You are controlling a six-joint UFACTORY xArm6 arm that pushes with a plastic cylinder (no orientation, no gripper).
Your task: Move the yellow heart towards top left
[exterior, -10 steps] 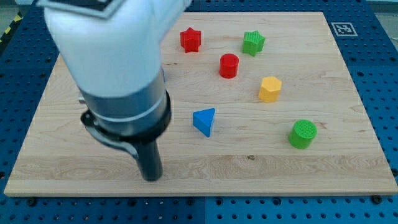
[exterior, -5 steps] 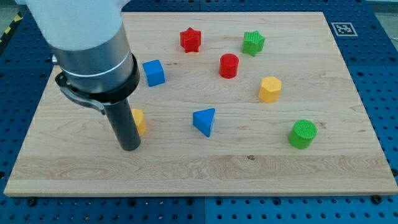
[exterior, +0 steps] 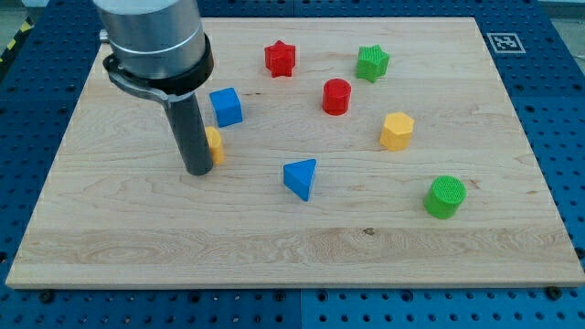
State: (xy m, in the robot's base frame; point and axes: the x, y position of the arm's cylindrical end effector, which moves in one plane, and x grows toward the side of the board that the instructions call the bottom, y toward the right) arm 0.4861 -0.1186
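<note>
The yellow heart [exterior: 215,145] lies left of the board's middle, mostly hidden behind my rod; only its right edge shows. My tip [exterior: 196,170] rests on the board touching the heart's lower left side. The blue cube [exterior: 226,107] sits just above and right of the heart.
A blue triangle [exterior: 301,177] lies right of the tip. A red star [exterior: 280,58], green star [exterior: 372,63], red cylinder [exterior: 336,96], yellow hexagon [exterior: 397,131] and green cylinder [exterior: 445,196] are spread over the right half. The wooden board [exterior: 110,265] ends near every edge of the view.
My rod has moved towards the view's top, from the lower left. The yellow heart has shifted up and slightly right with it, closer to the blue cube.
</note>
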